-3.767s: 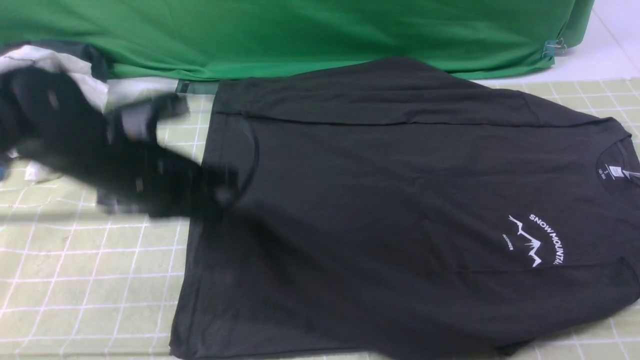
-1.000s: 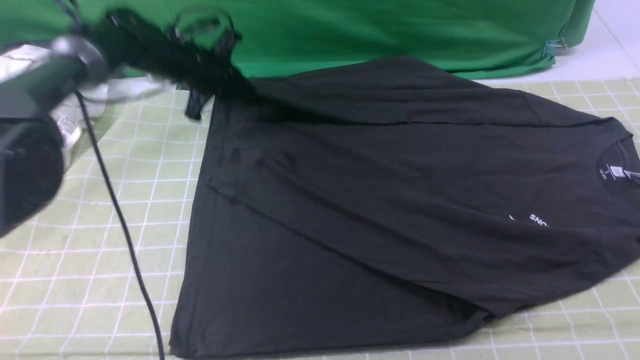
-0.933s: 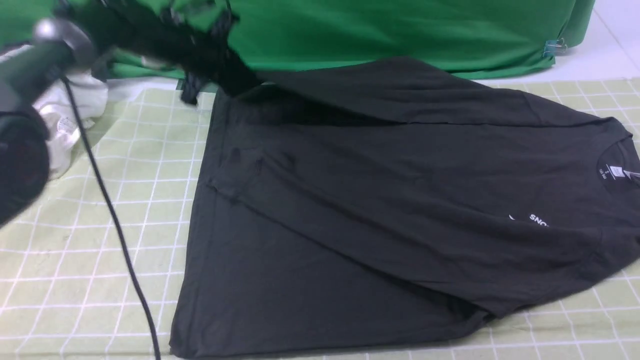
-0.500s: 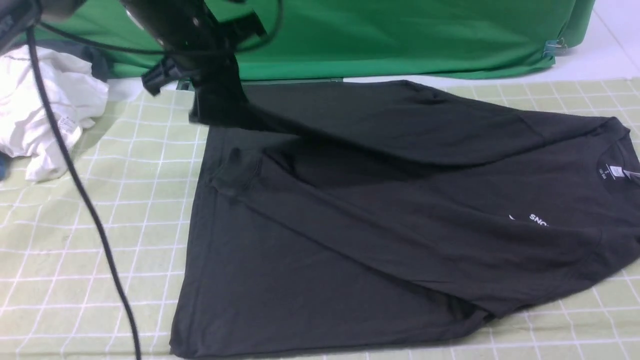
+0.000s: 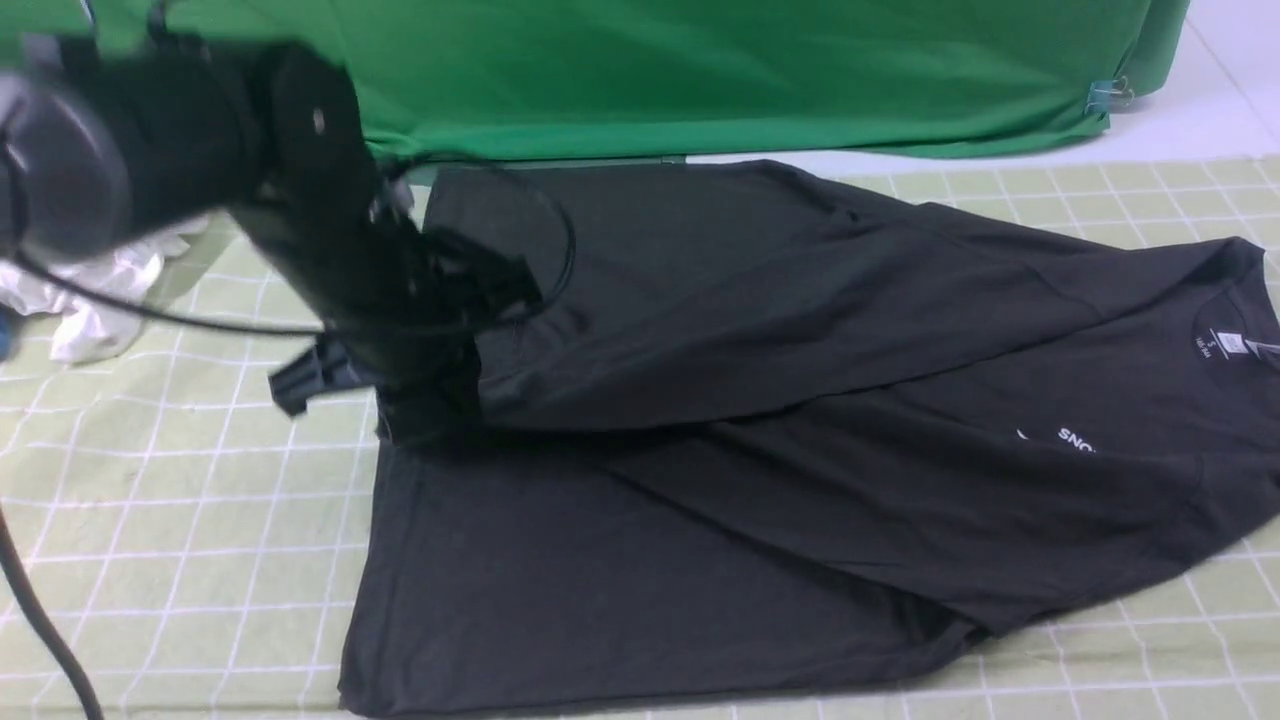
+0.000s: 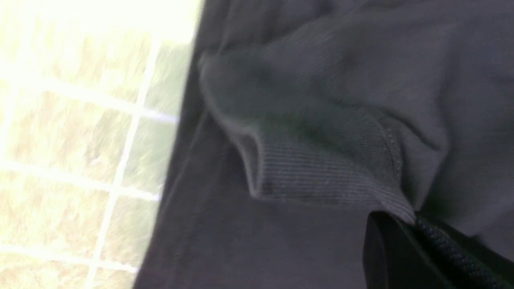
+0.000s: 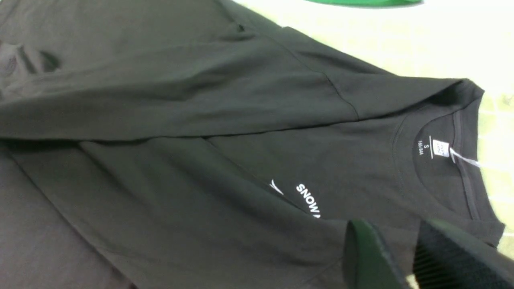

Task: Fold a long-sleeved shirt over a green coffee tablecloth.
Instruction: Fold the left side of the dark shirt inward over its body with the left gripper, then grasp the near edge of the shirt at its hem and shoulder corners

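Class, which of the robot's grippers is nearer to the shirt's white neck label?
Right. The right gripper hovers close to the label; the left gripper pinches a cuff at the shirt's far end.

A plain green fabric sheet hangs across the back, with a clip at its corner. Crumpled white cloth lies near a blue item, only partly in view.
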